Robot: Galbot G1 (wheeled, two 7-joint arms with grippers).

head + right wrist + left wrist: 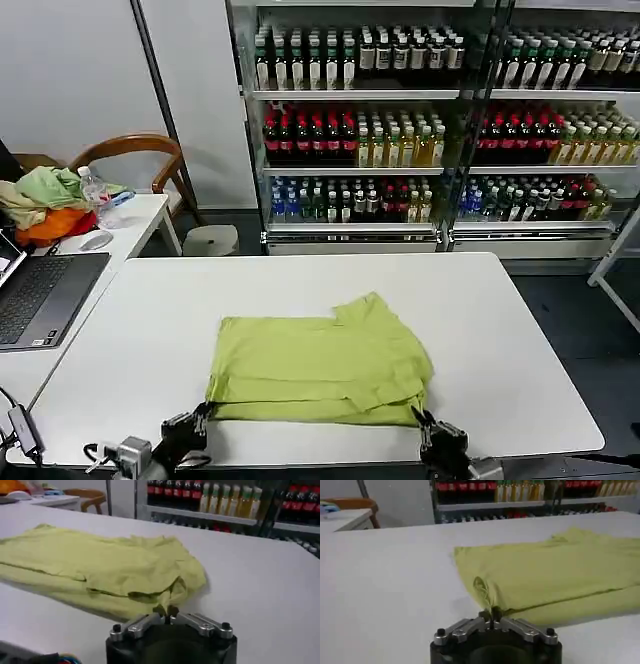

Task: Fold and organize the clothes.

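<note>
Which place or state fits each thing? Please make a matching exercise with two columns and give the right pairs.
Things:
1. T-shirt
2. left gripper
3. right gripper
4. laptop

Places or states:
A. open on the side table
B. pinching the shirt's near left corner
C. partly folded on the white table
D. pinching the shirt's near right corner

Pairs: 1-C, 2-B, 3-D, 4-A

- Bare white table (pixel 520 340) lies open all around the folded T-shirt (pixel 320 365).
- Laptop (pixel 40 295) and garment heap (pixel 45 205) crowd the side desk (pixel 135 225), close together.
</note>
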